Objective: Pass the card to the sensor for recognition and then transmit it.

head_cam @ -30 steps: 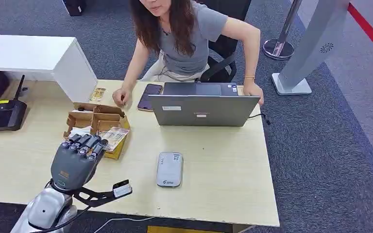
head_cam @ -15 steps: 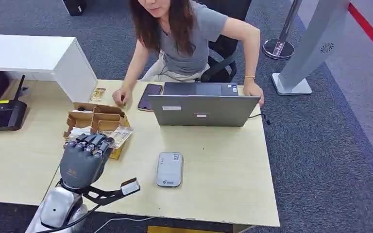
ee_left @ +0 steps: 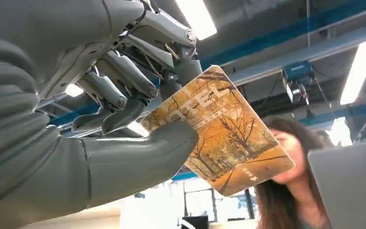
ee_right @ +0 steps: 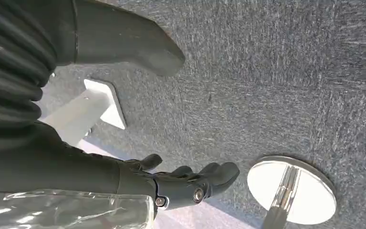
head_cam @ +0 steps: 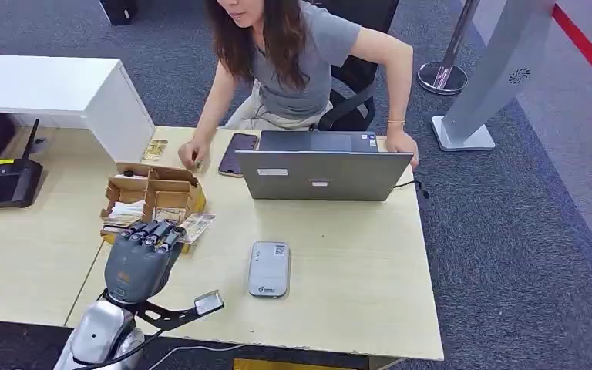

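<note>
My left hand (head_cam: 142, 260) hovers over the near left part of the desk, beside the cardboard box (head_cam: 154, 191). It pinches a card (head_cam: 197, 225) printed with orange autumn trees. In the left wrist view the thumb (ee_left: 138, 155) presses the card (ee_left: 224, 133) against the fingers above it. The sensor (head_cam: 269, 268), a flat grey-white device, lies on the desk to the right of the hand, apart from the card. My right hand (ee_right: 171, 183) hangs over grey carpet with its fingers spread and nothing in it.
A person sits across the desk behind a grey laptop (head_cam: 320, 174), one hand by a phone (head_cam: 239, 152). A black device (head_cam: 0, 182) and a white box (head_cam: 62, 92) stand at the left. The cardboard box holds several cards.
My left hand has moved down a little with the card, still beside the box. The person's hand shifted a little by the phone.
</note>
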You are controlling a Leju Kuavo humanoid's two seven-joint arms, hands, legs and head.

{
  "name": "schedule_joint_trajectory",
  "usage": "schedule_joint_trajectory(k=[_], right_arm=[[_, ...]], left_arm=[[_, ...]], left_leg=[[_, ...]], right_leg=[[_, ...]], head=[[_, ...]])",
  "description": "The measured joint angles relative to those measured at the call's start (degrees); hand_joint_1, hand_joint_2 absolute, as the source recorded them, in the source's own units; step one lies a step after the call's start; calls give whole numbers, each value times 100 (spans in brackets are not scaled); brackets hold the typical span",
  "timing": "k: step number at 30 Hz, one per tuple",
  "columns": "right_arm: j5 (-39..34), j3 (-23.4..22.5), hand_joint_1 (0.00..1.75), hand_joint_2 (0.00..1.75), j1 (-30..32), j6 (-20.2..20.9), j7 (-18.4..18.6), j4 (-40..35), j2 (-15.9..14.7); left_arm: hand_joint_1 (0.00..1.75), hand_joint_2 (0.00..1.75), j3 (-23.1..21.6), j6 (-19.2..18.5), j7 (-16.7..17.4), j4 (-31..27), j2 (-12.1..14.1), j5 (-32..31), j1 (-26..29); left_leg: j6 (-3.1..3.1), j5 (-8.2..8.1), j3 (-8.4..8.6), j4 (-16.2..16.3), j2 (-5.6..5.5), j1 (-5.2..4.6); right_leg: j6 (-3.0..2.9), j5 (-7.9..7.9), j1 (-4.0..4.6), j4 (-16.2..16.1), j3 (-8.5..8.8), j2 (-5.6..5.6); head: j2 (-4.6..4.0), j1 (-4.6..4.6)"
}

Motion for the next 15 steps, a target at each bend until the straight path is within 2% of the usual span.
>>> schedule_joint_trajectory(k=[10, 15], right_arm=[[9, 72, 0, 175, 18, 7, 0, 0, -17], [24, 92, 0, 175, 19, 11, 0, 0, -30]], left_arm=[[175, 175, -2, 0, 184, 399, -72, -138, -6], [175, 175, -83, 0, 385, 514, -68, -221, -22]], left_leg=[[0, 0, 0, 0, 1, 0], [0, 0, 0, 0, 0, 0]], right_leg=[[0, 0, 1, 0, 0, 1], [0, 0, 1, 0, -1, 1]], head=[[0, 0], [2, 2]])
